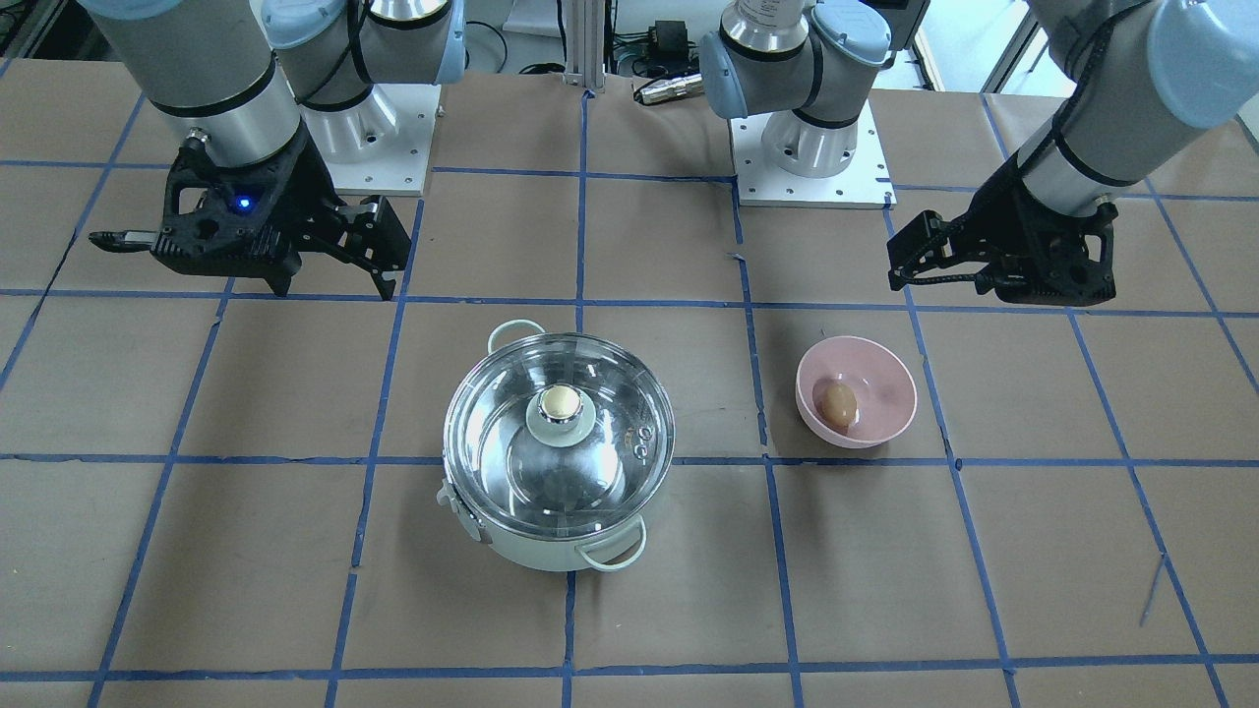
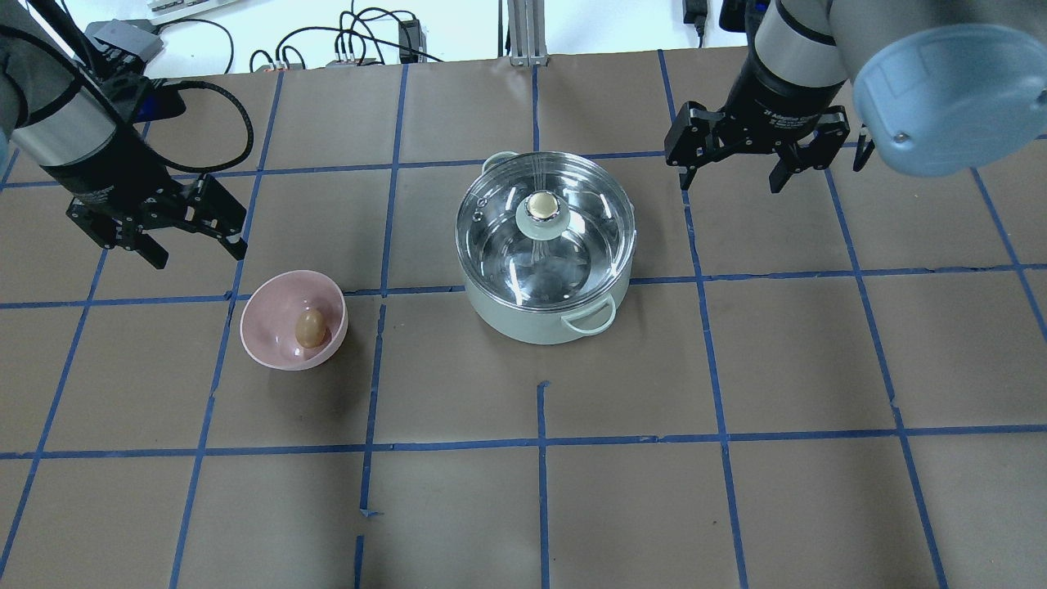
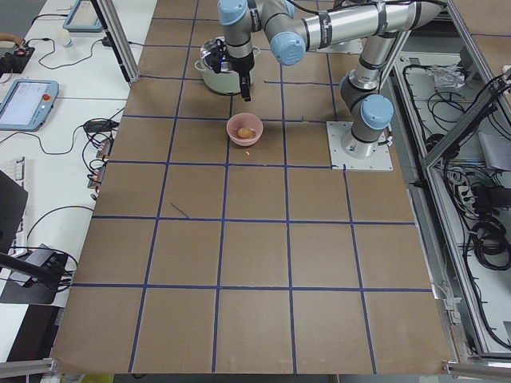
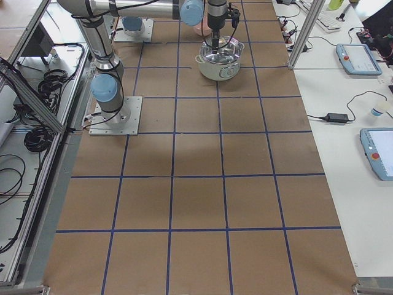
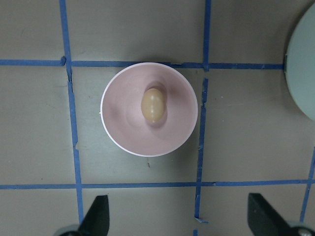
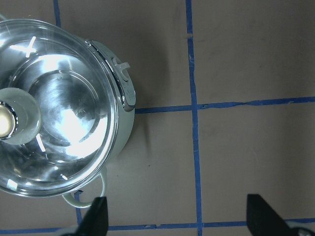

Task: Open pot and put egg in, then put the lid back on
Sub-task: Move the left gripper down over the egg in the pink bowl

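The pale mint-green pot point(image 1: 551, 557) point(image 2: 532, 327) stands mid-table with the clear glass lid point(image 1: 610, 462) point(image 2: 572, 245) on it, knob point(image 2: 542, 207) up. The tan egg point(image 1: 839, 403) point(image 2: 310, 326) point(image 5: 153, 104) lies in the pink bowl point(image 1: 890, 366) point(image 2: 274, 303) point(image 5: 123, 113). My left gripper point(image 2: 196, 254) point(image 1: 998, 290) point(image 5: 179, 219) is open and empty, above the table just behind the bowl. My right gripper point(image 2: 730, 184) point(image 1: 334, 290) point(image 6: 178, 219) is open and empty, beside the pot point(image 6: 129, 123) on its far side from the bowl.
Brown paper with a blue tape grid covers the table. The two arm bases point(image 1: 811, 147) point(image 1: 369, 138) stand on white plates at the robot's edge. Cables point(image 2: 360, 41) lie beyond the far edge in the overhead view.
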### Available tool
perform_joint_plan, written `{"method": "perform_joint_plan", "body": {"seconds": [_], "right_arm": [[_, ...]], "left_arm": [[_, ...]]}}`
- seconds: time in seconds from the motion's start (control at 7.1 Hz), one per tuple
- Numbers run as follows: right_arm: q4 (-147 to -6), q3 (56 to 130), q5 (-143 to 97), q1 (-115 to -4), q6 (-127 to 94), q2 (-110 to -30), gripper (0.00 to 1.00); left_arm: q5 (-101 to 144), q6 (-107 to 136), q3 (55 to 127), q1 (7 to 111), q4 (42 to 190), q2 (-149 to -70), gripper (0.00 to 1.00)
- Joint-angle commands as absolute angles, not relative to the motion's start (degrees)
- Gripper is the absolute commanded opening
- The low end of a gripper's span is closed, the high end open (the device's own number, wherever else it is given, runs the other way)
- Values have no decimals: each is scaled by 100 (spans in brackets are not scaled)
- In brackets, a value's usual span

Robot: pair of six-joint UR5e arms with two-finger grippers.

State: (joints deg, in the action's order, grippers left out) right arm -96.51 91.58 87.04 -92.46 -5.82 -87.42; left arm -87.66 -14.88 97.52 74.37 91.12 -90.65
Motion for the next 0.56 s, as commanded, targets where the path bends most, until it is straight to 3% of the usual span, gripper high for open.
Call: {"method": "perform_joint_plan", "body": {"seconds": [0.0, 0.42], "right_arm": [[-9650, 9158, 8718, -9246, -580, -8745, 100], [-9642, 9158, 8754, -9246, -580, -8736, 100]], "left_arm": [[-8772, -1617, 10158, 7453, 8304, -9280, 100], [-8824, -1687, 11055, 7725, 6282, -9683, 100]]}}
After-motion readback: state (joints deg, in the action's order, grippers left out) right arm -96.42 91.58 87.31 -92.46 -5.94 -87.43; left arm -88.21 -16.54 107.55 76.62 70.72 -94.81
